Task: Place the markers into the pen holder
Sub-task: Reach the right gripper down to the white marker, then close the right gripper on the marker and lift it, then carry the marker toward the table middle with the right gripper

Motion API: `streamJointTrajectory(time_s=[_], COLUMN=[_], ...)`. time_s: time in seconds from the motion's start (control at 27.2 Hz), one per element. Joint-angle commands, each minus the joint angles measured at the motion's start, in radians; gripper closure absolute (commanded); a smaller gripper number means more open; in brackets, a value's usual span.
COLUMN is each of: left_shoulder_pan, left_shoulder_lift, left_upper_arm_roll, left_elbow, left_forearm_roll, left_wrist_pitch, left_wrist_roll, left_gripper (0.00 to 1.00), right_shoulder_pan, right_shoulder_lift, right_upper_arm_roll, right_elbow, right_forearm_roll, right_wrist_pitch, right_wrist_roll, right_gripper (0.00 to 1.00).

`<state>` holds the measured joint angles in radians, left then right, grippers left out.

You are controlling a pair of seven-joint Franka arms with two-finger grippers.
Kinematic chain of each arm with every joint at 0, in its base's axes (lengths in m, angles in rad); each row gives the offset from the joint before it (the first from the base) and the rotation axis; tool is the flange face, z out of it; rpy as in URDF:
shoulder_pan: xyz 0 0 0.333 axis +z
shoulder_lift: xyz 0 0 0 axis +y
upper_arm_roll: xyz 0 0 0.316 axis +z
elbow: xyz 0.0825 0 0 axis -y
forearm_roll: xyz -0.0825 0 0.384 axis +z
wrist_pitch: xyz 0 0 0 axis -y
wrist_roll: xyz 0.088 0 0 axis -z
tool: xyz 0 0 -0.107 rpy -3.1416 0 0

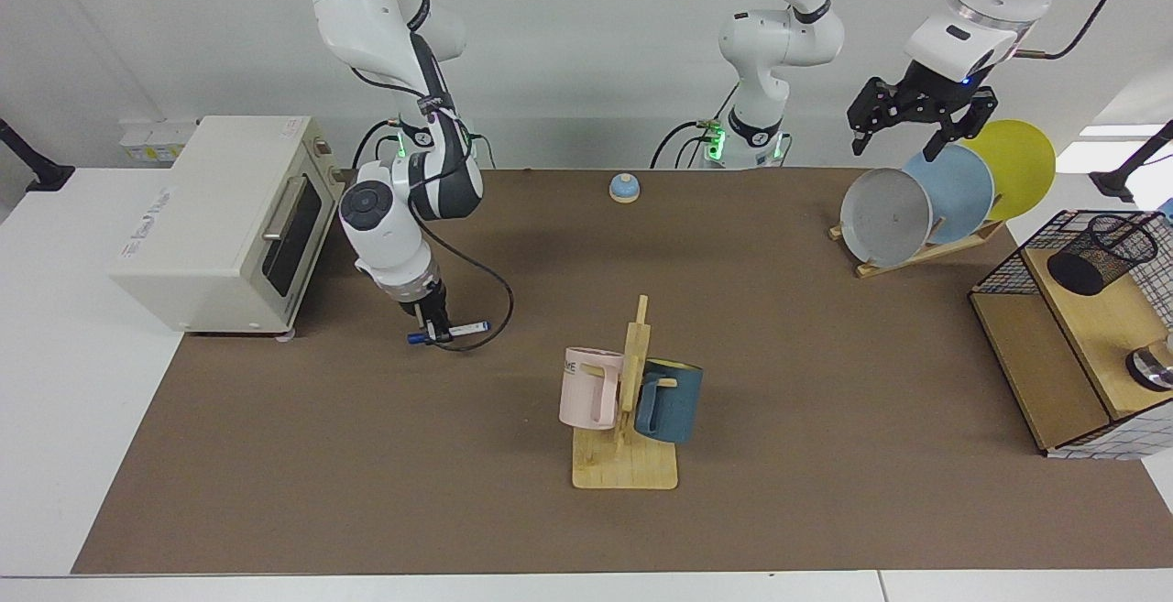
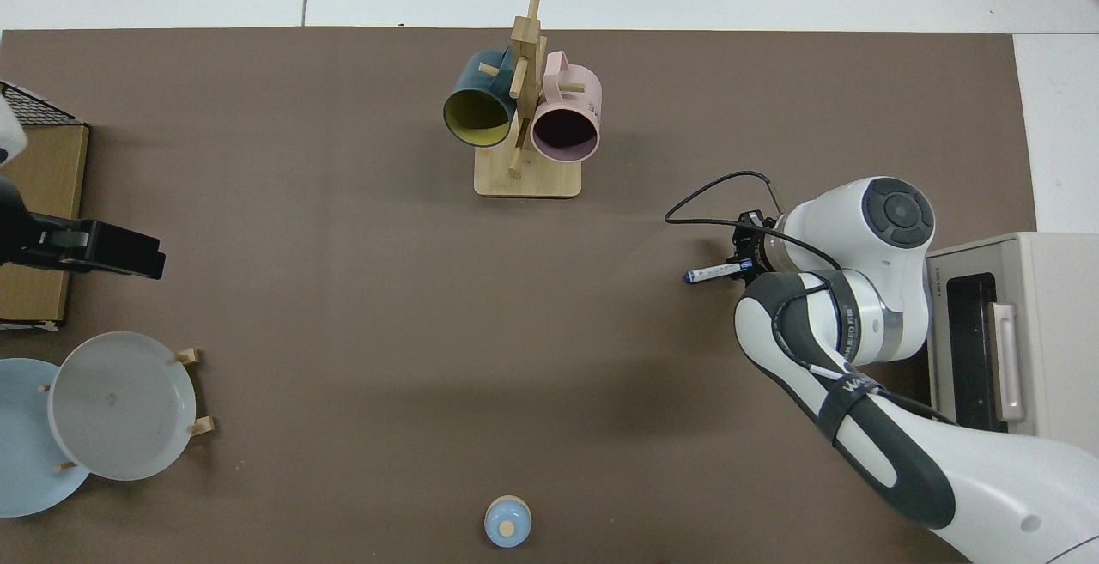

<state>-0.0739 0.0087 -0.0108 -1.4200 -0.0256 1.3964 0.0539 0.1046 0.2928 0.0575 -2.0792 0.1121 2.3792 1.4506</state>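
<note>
R claw (image 1: 434, 322) is clamped on the marker (image 1: 451, 333), gripping near its capped end; most of the barrel sticks out past the fingers. In the top view the marker (image 2: 717, 271) lies roughly flat, long axis running 3-to-9 o'clock w/ a slight tilt, free end pointing away from the toaster oven (image 1: 220, 222) toward mid-worktop. It looks just clear of the worktop (image 1: 367, 455), though contact can't be ruled out.

Key relation: the holder (image 1: 1100, 252) sits well apart, at 3 o'clock from the R claw in the facing view, on the wooden shelf (image 1: 1095, 322) inside the wire basket (image 1: 1003, 265) at the far end. The holder looks upright, mouth up. L claw (image 1: 907, 116), fingers apart & empty, waits above the plate rack (image 1: 926, 208), much nearer the holder than the R claw is.

Judgement: R arm prob can't reach that far, so a handover mid-worktop seems likely; the flat, sticking-out barrel gives the L claw room to grab.

Room: open brown worktop betw. the two, only the mug rack (image 1: 628, 400) at 4 o'clock from the R claw & a small bell (image 1: 624, 187) at the back edge. Basket wires crowd the holder's mouth.
</note>
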Motion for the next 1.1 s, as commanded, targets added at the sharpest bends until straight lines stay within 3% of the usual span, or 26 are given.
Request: streamJointTrajectory(time_s=[0.0, 0.07, 0.44, 1.07], left_shoulder_pan=[-0.007, -0.006, -0.007, -0.006], left_shoulder_lift=[-0.026, -0.026, -0.026, -0.039], left_upper_arm_roll=[0.005, 0.005, 0.005, 0.005], left_elbow=[-0.027, -0.027, -0.031, -0.059], left_forearm_roll=[-0.011, -0.011, -0.020, -0.070], left_wrist_pitch=[-0.005, -0.005, -0.002, 0.012], left_wrist_roll=[-0.006, -0.006, -0.003, 0.034], left_gripper=[0.00, 0.00, 0.00, 0.00], right_shoulder_pan=[-0.019, -0.017, 0.018, 0.040], right_shoulder_lift=[-0.006, -0.009, -0.089, -0.317], right_upper_arm_roll=[0.010, 0.012, 0.013, 0.024], right_elbow=[-0.018, -0.018, 0.004, 0.194], right_forearm_roll=[0.014, 0.014, 0.015, 0.017], right_wrist_pitch=[0.022, 0.018, -0.073, -0.517], right_wrist_roll=[-0.013, -0.012, -0.001, -0.018], right_gripper=[0.95, 1.00, 1.00, 1.00])
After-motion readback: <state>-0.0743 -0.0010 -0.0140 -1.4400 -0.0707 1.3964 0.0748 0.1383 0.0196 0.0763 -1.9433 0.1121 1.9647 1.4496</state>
